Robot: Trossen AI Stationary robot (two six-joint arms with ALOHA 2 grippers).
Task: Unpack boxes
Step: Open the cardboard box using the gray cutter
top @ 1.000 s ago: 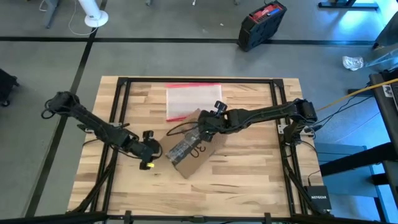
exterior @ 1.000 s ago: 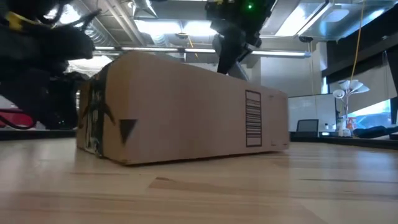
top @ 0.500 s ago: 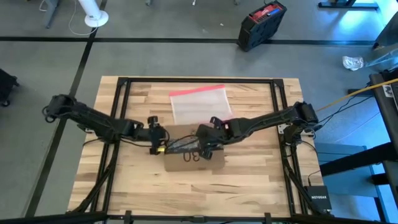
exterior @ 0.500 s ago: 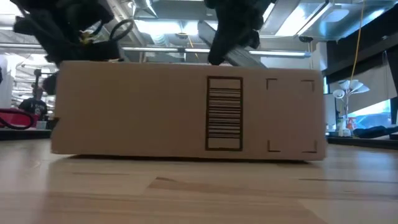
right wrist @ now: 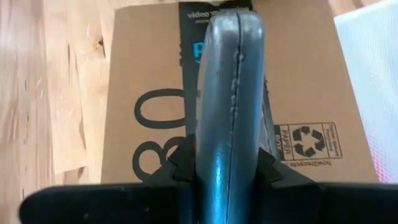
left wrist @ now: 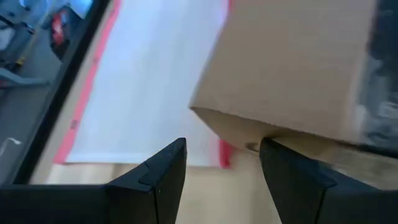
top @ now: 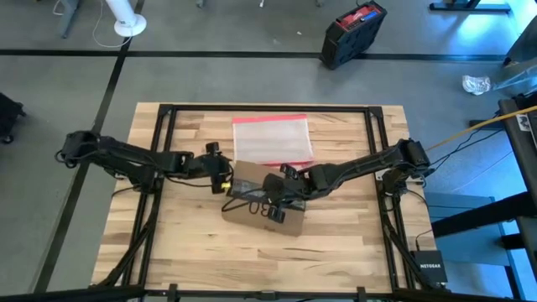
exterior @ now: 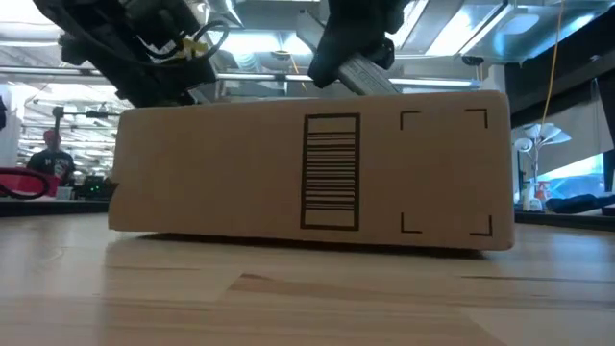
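The brown cardboard box (top: 256, 200) lies flat on the table, a black printed tape strip along its top (right wrist: 186, 37) and a barcode side (exterior: 332, 173) facing the near edge. My left gripper (top: 224, 177) is open at the box's far left corner (left wrist: 194, 109). My right gripper (top: 281, 198) hovers over the box top, shut on a flat grey tool (right wrist: 229, 93). That tool slants down toward the tape. My left gripper touches the box with one finger (left wrist: 283, 171), which lies against the shaded side wall (left wrist: 292, 142) just below the corner, coming slantwise from the table's left. Its other finger (left wrist: 165, 168) stands free over the pouch. My right gripper pinches the grey tool's rear part (right wrist: 227, 163) between its two fingers, the tool running forward along them. It slants down from the table's right. The tool's front end (right wrist: 231, 22) is over the black tape; whether it touches the box I cannot tell.
A clear plastic pouch with a red edge (top: 270, 139) lies flat just beyond the box, toward the far edge. A black and red case (top: 353, 33) stands on the floor behind the table. Bare wood spreads along the near edge (top: 252, 260).
The box has turned about on the table from a diagonal lie until its long barcode side faces the near edge. My left gripper has gone toward the far edge and rightward around the box's left end. My right gripper has swung with the tool over the box top. The pouch slid slightly right.
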